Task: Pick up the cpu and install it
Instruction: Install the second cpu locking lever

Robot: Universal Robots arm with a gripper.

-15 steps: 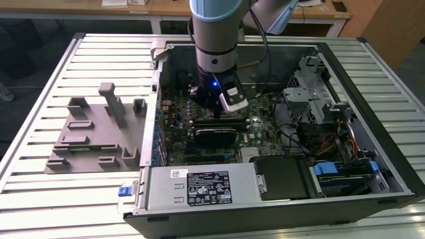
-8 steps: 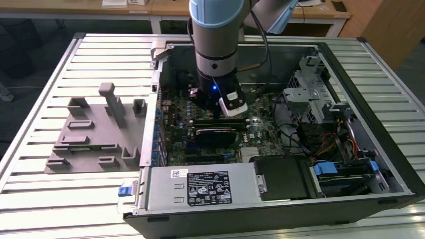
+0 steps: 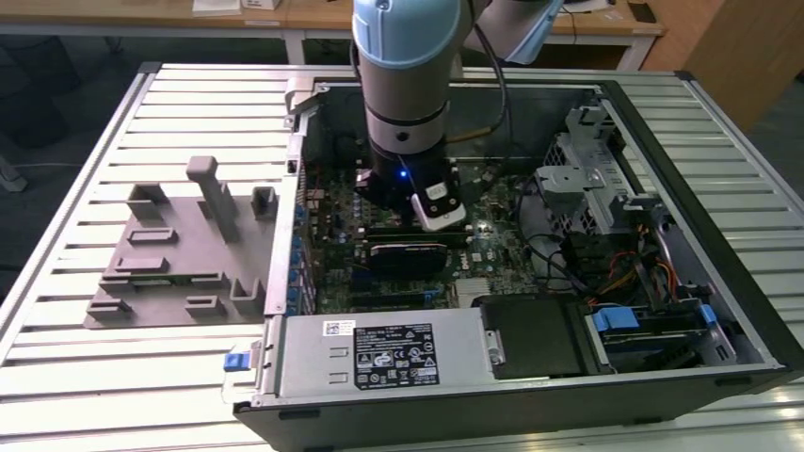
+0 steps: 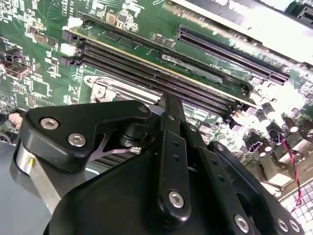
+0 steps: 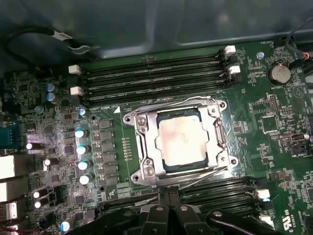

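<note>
The cpu (image 5: pixel 182 143) sits in its socket (metal frame around it), just beyond the fingers (image 5: pixel 168 211), which are pressed together, holding nothing.

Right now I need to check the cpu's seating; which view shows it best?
The first wrist view: the cpu lies flat inside its socket frame, top fully visible. In the exterior view the arm stands over that area.

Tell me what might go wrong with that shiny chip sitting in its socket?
The cpu lies inside the metal socket frame; if it sits slightly askew, pressing could harm the socket. The hand hangs close above the motherboard, so a small slip might strike the memory slots or the capacitors.
</note>
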